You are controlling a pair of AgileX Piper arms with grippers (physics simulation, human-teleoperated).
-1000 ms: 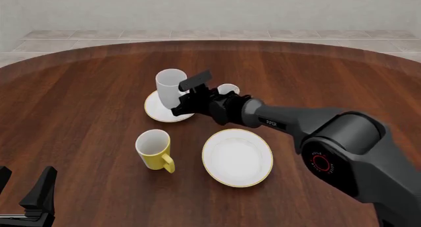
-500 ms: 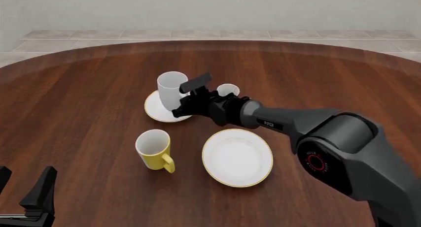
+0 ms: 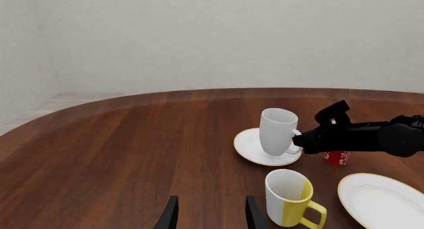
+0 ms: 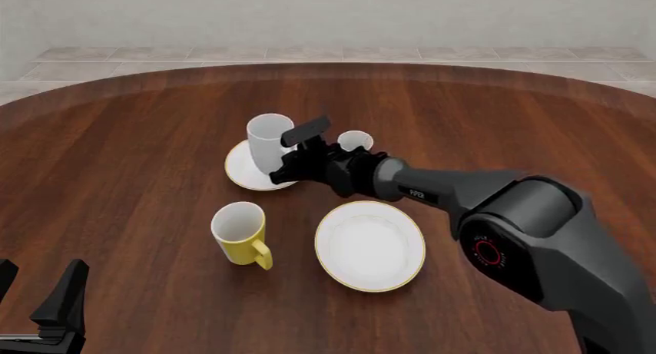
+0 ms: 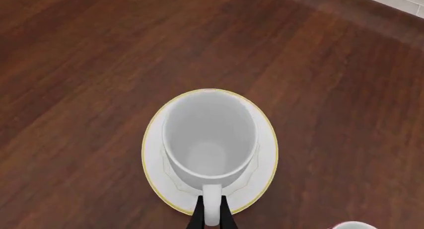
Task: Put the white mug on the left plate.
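Your right tool (image 4: 290,156) pinches the handle of the white mug (image 4: 269,141), which stands upright on the left plate (image 4: 244,172) near the yellow mug (image 4: 241,232); your left tool (image 3: 208,214) hangs wide open above the desk (image 4: 123,177).

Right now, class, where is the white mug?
In the front view the white mug sits left of centre on the left plate, its handle pinched by the right end effector, the yellow mug nearer the camera.
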